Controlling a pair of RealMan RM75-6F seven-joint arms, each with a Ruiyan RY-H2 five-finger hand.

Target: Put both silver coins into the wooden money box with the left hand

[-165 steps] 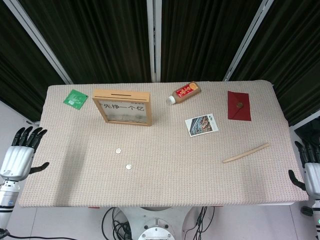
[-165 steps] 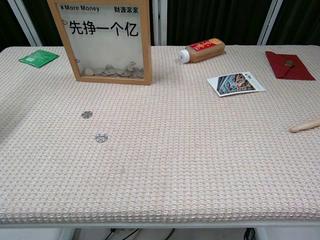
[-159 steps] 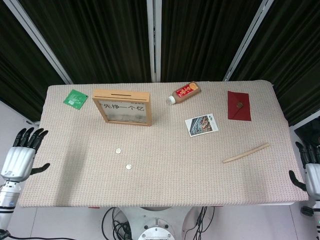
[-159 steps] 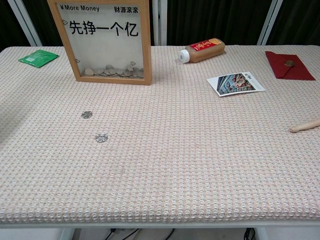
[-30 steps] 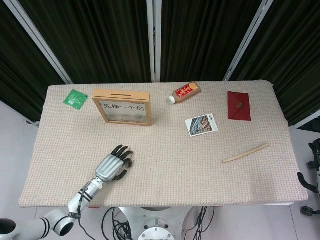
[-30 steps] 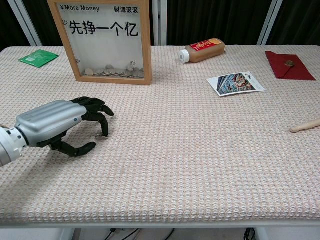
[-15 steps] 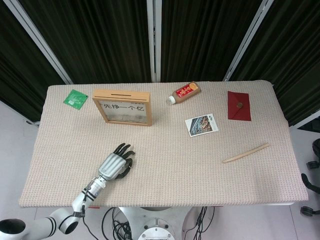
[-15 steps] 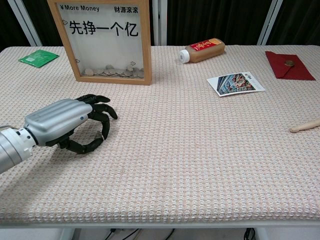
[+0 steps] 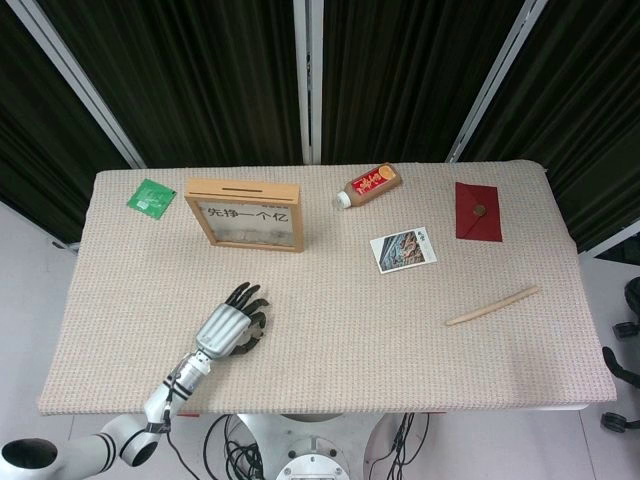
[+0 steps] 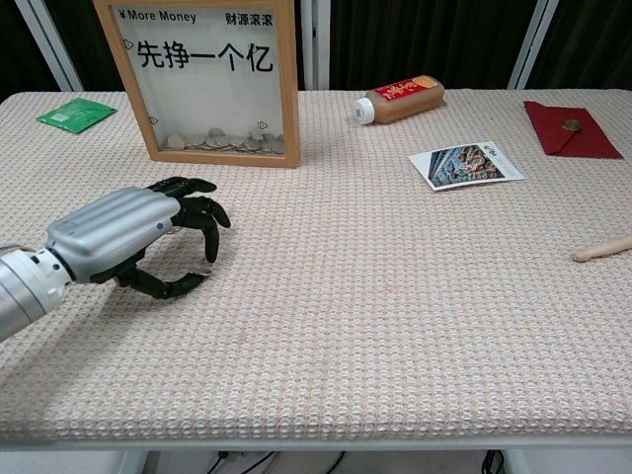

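The left hand (image 10: 138, 237) sits low over the mat, fingers curled downward with a gap to the thumb; whether it holds a coin cannot be told, and both coins show only partly. The wooden money box (image 9: 245, 213) stands upright at its 12 o'clock, well apart.

Bare cloth between left robot hand (image 10: 148, 237) and wooden money box (image 10: 208, 81); no obstacles.
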